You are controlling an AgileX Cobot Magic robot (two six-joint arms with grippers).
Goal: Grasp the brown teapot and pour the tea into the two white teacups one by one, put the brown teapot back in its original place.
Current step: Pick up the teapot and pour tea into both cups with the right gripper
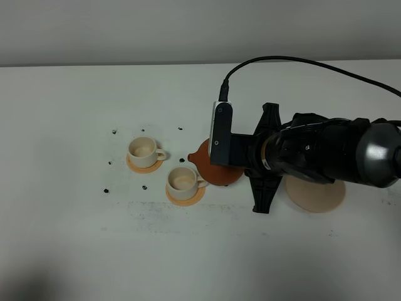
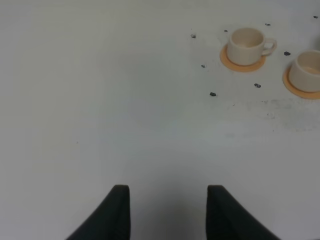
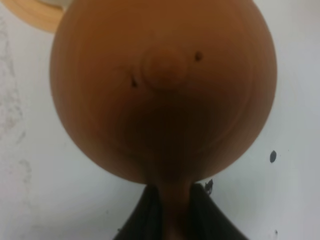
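Note:
My right gripper point(image 1: 238, 162) is shut on the loop handle of the brown teapot point(image 1: 216, 168). The pot is off its original place, the pale beige disc point(image 1: 316, 193), which lies bare to the right, partly under the arm. Its spout points left, close to the rim of the nearer of the two white teacups point(image 1: 183, 181); the farther one point(image 1: 144, 150) stands up and to the left. The right wrist view looks down on the teapot point(image 3: 162, 90), its handle clamped in the gripper point(image 3: 174, 215). My left gripper point(image 2: 170, 212) hovers open over bare table, with both cups point(image 2: 247, 44) point(image 2: 307, 70) far off.
Each cup stands on a small orange coaster point(image 1: 141, 168) point(image 1: 188, 200). Small black marks point(image 1: 114, 132) dot the white table point(image 1: 94, 251) around the cups. The right arm's bulky black body point(image 1: 326, 153) and its cable point(image 1: 294, 61) cover the table's right middle.

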